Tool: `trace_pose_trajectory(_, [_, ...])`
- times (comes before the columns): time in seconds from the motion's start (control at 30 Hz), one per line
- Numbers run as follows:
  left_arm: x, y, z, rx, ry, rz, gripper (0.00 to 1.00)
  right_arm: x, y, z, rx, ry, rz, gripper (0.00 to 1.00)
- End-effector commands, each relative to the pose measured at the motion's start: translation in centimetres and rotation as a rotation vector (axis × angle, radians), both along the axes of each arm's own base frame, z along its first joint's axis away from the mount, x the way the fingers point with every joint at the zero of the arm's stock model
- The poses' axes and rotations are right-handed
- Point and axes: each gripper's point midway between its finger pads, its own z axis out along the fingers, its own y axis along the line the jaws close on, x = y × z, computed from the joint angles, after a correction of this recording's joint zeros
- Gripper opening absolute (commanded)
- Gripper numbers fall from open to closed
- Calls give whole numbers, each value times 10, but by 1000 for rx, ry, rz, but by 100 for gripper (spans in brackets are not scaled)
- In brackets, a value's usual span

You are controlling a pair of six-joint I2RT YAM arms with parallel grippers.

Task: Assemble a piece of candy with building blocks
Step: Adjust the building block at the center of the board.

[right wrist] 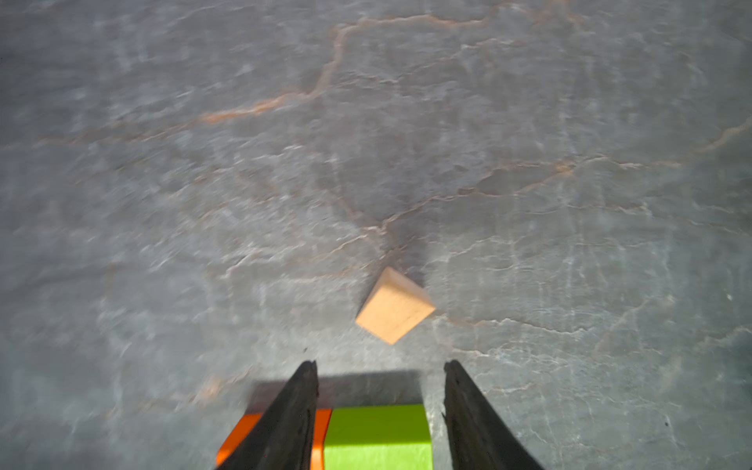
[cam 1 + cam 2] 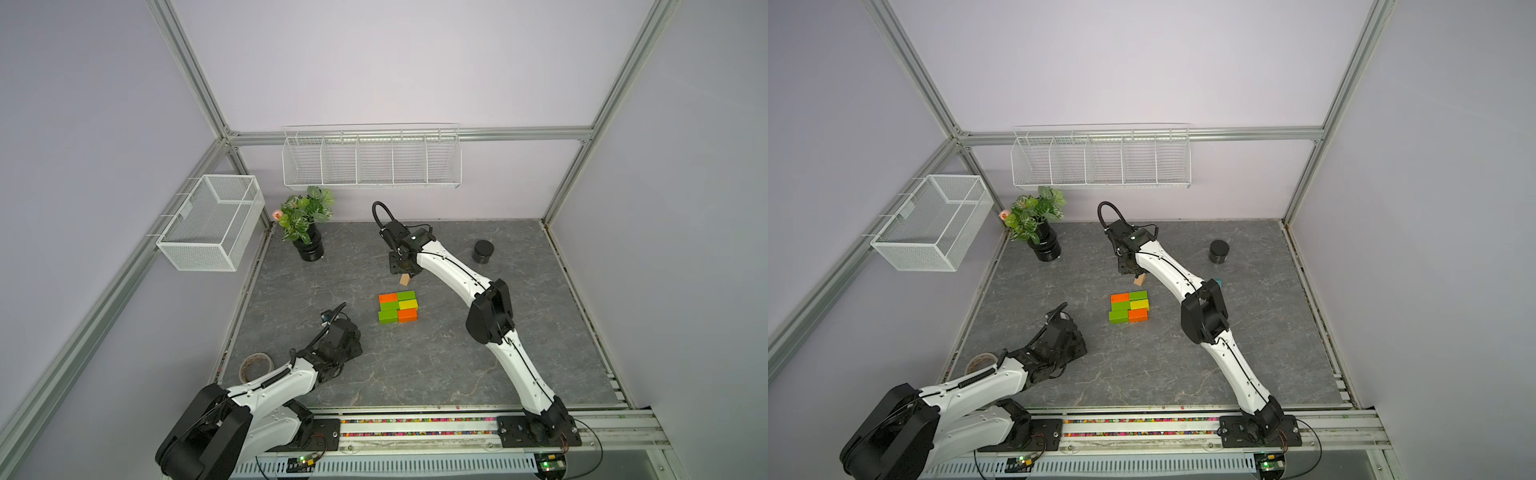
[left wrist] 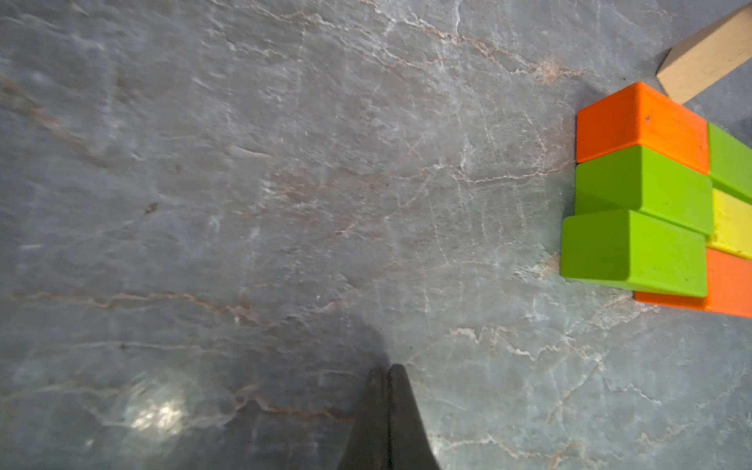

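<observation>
Top views, desk (image 2: 415,374): brick rectangle (image 2: 397,306) centred.
Right gripper (image 1: 380,366): jaws apart, empty, over rectangle's end facing desk's back edge.
Left gripper (image 3: 385,368): together, idle.
Tan block (image 1: 394,306): skewed beside that end; likely needs squaring.
Teal triangle (image 2: 1217,283): nearer right edge, unplaced.

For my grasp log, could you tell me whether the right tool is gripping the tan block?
No, the right tool stands open, and the tan block lies beyond its tips, untouched.

Looks like a robotics lab cell: aluminium frame posts (image 2: 199,83) around blank lilac walls (image 2: 395,62), two white robot arms (image 2: 515,365) bolted to a rail (image 2: 415,432) with bare circuit boards (image 2: 305,459), wire baskets (image 2: 212,224) hung above a stone-patterned mat (image 2: 415,365).
</observation>
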Motion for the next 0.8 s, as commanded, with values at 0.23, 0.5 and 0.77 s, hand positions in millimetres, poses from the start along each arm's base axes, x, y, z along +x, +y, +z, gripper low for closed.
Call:
trace_pose_trajectory(0.23, [-12, 5, -16, 22, 62, -10, 0, 5, -26, -42, -68, 88, -126, 54])
trace_pose_trajectory(0.5, [-12, 3, -20, 25, 77, -16, 0, 4, -23, -53, -47, 123, -120, 53])
trace_pose_trajectory(0.77, [-12, 2, -23, 24, 85, -19, 0, 3, -22, -58, -42, 138, -114, 38])
